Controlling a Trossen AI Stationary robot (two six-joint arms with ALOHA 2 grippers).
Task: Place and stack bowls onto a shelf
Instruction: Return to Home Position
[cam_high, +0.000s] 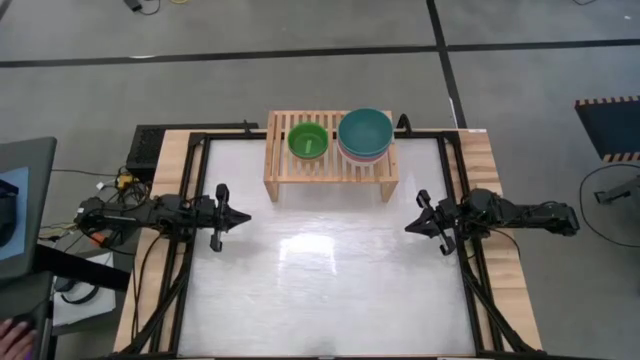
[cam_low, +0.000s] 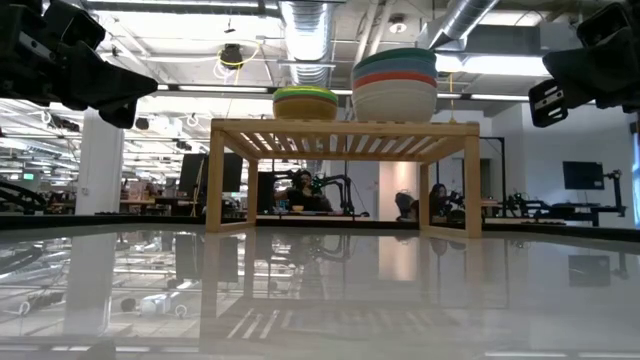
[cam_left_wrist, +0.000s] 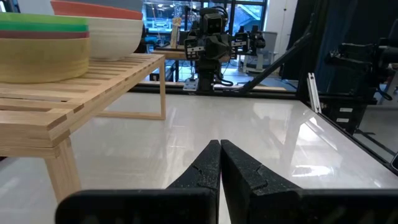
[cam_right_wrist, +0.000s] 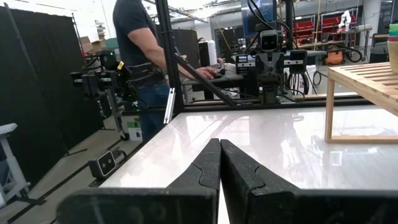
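Shelf with green-topped stack and teal-topped stack stands apart from left end effector and right end effector, both pinched together.

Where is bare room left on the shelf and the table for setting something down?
The white table is bare from the shelf forward, between the shut left gripper and right gripper. On the shelf, only a strip of slats left of the green-topped small stack is free; the teal-topped large stack crowds its right end.
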